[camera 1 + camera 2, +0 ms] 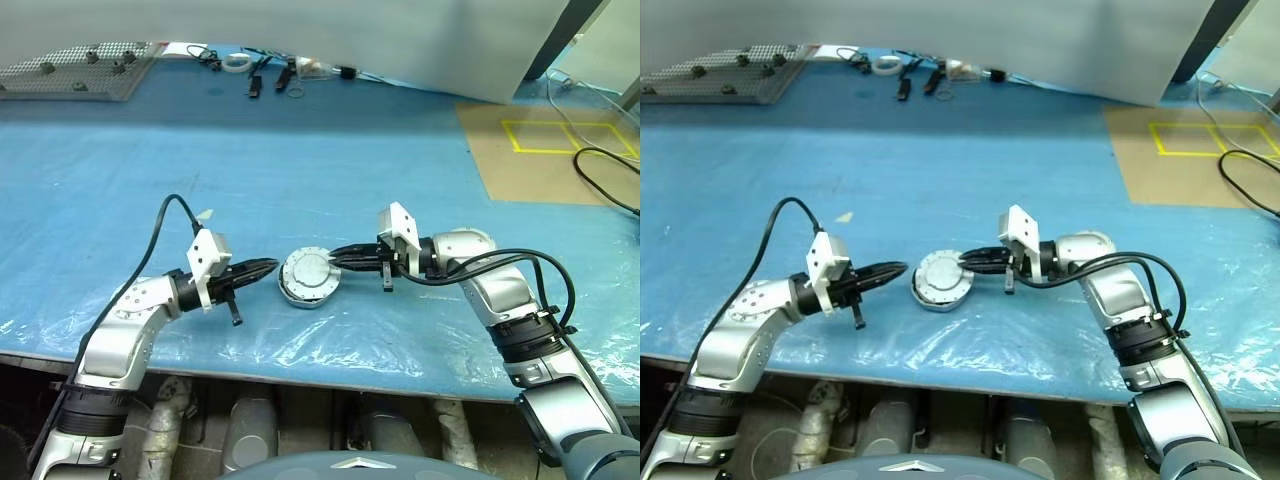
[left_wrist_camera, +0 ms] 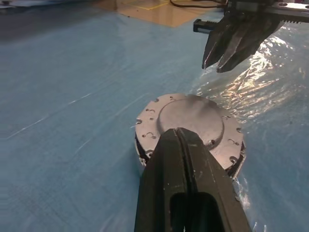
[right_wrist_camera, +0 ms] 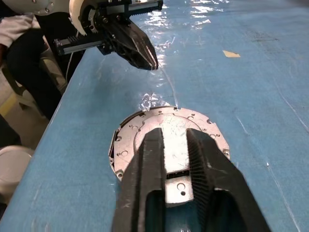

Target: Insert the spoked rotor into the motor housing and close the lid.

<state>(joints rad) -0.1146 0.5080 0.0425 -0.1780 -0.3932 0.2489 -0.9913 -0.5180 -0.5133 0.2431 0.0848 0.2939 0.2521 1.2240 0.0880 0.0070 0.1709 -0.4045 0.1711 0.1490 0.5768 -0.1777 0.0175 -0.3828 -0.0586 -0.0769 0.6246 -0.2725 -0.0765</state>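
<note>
Left eye view showed a big blue plastic sheet (image 1: pixel 300 170) spread over the table. It was the biggest thing there, and most of it was bare. A brown cardboard mat with yellow tape lines (image 1: pixel 550 150) lay far off on the right. A grey pegboard plate (image 1: pixel 80 70) and some small black tools (image 1: pixel 270 75) sat far away at the back.

Near the front edge of the table sat the round silver motor housing (image 1: pixel 309 291). The flat grey lid with little holes (image 2: pixel 190 118) was already on top of it, plain side up. The spoked rotor could not be seen, so it was likely shut inside. The job looked almost done. What seemed left was to check the lid sat flat and to take the arms away.

The left gripper (image 1: pixel 262 267) had its two black fingers pressed together, just beside the housing and not touching it. The right gripper (image 1: pixel 345 257) had its fingers a little apart over the lid's edge, holding nothing. There was lots of open room behind and beside the housing, but the front edge was close.
</note>
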